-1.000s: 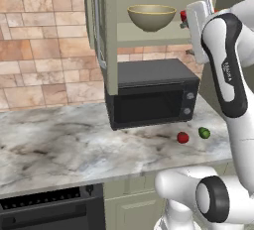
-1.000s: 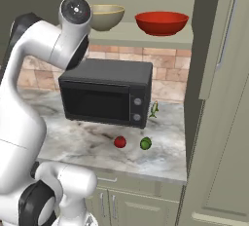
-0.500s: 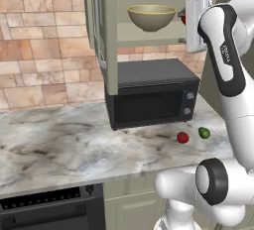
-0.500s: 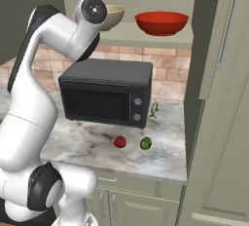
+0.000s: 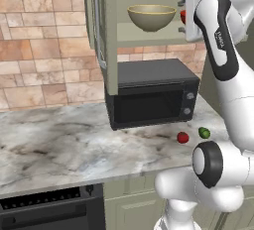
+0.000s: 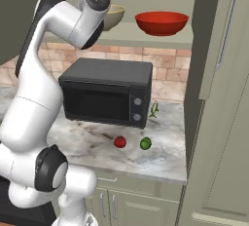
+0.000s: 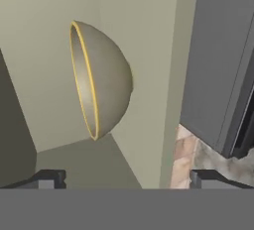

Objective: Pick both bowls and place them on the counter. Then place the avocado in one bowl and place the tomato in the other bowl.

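The end effector (image 7: 127, 178) was spread wide and held nothing; its two dark fingertips (image 7: 47, 178) stood far apart at the bottom of the hand view, short of the tan bowl (image 7: 101, 80) and not touching it. That bowl lay straight ahead of the fingers, centred between them, and the hand was rolled, so the bowl appeared on its side with the pale rim turned left and the rounded base turned right. In the room it stood upright on the cabinet shelf (image 5: 149, 34), above the microwave (image 5: 151, 95). From the left base view the hand sat at shelf height just right of the tan bowl, in front of the red bowl (image 6: 161, 22), which stood further along the same shelf. The tan bowl was plainly the nearer of the two, so it looked the likely first pick. The reach seemed to turn on this: travel forward along the fingers' line until one finger passed inside the rim and the other outside the wall. The tomato (image 6: 120, 142) and avocado (image 6: 145, 143) lay close together on the bench (image 5: 59, 144) before the microwave, well below the hand.
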Controlling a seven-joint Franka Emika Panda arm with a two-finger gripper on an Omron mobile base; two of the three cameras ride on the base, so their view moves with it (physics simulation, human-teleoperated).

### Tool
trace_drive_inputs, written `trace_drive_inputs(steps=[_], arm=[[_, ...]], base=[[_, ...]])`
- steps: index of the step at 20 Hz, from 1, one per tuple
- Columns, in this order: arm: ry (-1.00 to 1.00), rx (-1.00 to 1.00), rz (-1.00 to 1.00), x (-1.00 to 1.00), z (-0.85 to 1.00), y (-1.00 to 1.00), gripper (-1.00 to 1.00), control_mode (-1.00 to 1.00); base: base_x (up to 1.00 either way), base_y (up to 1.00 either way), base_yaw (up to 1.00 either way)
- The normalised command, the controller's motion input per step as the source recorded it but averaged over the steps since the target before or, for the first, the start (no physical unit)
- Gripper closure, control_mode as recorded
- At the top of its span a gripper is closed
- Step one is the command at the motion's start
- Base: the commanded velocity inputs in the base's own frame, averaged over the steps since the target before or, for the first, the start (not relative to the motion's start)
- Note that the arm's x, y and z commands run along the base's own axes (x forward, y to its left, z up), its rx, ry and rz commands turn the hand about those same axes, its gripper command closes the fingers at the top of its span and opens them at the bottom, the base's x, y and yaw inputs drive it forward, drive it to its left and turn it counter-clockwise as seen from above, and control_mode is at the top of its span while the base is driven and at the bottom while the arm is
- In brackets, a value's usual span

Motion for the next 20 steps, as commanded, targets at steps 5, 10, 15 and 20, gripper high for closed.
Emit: trace_drive_inputs(steps=[5,10,15,20], arm=[[0.0,0.0,-0.02,0.52,-0.19,-0.03,-1.0,-1.0],[0.0,0.0,0.0,0.5,-0.16,-0.02,-1.0,-1.0],[0.0,0.0,0.0,0.5,-0.05,-0.03,-1.0,-1.0],[0.0,0.0,0.0,0.46,0.0,0.0,-1.0,-1.0]], base=[[0.0,0.0,0.0],[0.0,0.0,0.0],[0.0,0.0,0.0],[0.0,0.0,0.0]])
